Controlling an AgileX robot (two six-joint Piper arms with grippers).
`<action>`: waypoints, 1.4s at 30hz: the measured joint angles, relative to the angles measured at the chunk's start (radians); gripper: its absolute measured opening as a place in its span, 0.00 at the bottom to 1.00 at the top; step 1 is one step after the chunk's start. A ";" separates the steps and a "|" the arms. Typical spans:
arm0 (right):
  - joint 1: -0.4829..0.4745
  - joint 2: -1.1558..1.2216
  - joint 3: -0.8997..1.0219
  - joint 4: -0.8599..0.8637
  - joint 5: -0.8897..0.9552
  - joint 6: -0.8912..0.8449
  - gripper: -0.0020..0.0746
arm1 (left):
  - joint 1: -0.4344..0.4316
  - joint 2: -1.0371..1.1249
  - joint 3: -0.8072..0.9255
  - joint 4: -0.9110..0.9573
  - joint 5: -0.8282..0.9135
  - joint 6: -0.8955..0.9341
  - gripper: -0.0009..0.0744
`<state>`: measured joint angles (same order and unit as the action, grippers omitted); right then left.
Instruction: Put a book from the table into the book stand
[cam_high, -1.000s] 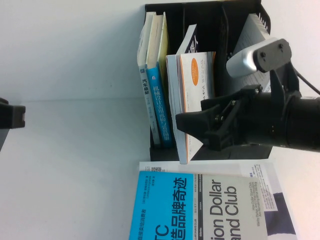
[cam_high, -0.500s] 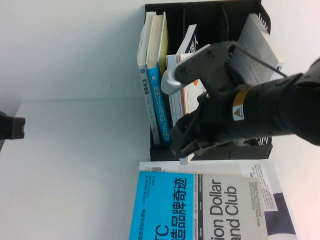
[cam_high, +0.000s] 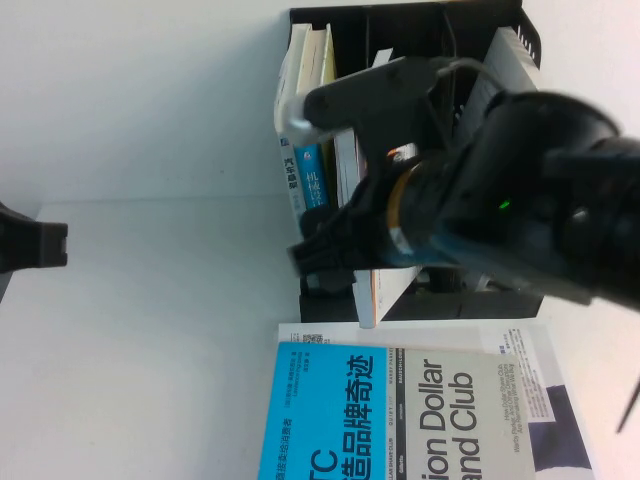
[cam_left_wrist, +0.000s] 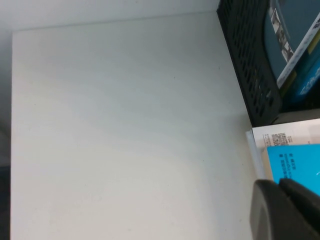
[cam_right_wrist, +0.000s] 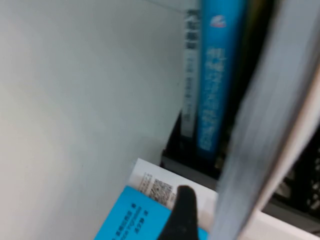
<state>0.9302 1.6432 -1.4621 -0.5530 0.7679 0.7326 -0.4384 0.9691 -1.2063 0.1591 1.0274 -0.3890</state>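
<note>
The black book stand (cam_high: 520, 30) stands at the back right and holds several upright books. My right gripper (cam_high: 322, 258) is in front of its middle slot, open at a white-and-orange book (cam_high: 377, 292) that the arm mostly hides. In the right wrist view this book's grey page block (cam_right_wrist: 265, 125) runs beside one dark finger (cam_right_wrist: 182, 215); the other finger is hidden. A blue-and-white book (cam_high: 330, 420) lies flat on the table in front of the stand. My left gripper (cam_high: 30, 245) is shut and empty at the far left; its fingers (cam_left_wrist: 285, 210) show above the table.
A grey "Dollar Club" panel is part of the flat book's cover. A white-spined book (cam_right_wrist: 190, 75) and a blue-spined book (cam_right_wrist: 215, 75) stand in the left slot. The stand's perforated wall (cam_left_wrist: 250, 65) shows in the left wrist view. Bare white table (cam_high: 150, 350) lies to the left.
My right arm has swung leftward across the front of the stand and turned at the wrist, now covering most of the middle slot. The left gripper has barely moved.
</note>
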 joint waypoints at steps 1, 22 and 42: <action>0.011 0.028 0.000 -0.038 -0.007 0.029 0.84 | 0.000 0.000 0.000 -0.002 0.000 0.000 0.01; 0.060 0.268 -0.002 -0.520 0.008 0.572 0.84 | 0.000 0.000 0.007 -0.037 0.015 0.038 0.01; 0.060 0.303 -0.183 -0.383 0.287 0.217 0.18 | 0.000 0.000 0.007 -0.081 0.011 0.060 0.01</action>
<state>0.9902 1.9461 -1.6452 -0.9356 1.0554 0.9501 -0.4384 0.9691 -1.1997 0.0781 1.0379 -0.3290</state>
